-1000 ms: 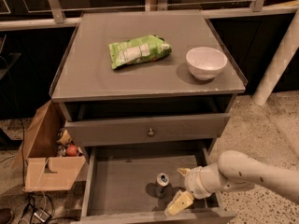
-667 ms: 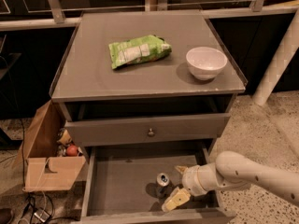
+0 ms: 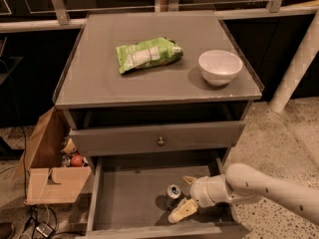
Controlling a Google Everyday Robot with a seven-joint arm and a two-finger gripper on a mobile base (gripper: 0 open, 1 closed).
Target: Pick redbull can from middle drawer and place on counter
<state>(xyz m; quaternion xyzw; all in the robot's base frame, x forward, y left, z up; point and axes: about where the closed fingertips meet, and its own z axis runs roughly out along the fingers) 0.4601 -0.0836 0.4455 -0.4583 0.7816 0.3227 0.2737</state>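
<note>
Slim silver redbull can, shiny top up, in the middle drawer; pincer spread just beside it.

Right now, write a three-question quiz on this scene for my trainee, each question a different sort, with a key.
1. True or false: the redbull can stands on the counter.
2. What shares the counter with the white bowl? A) green snack bag B) plate C) mug
3. Fill in: the gripper, down in the middle drawer right beside the can, is ____ (open or shut).
Key: 1 false, it is in the drawer; 2 A; 3 open.
</note>
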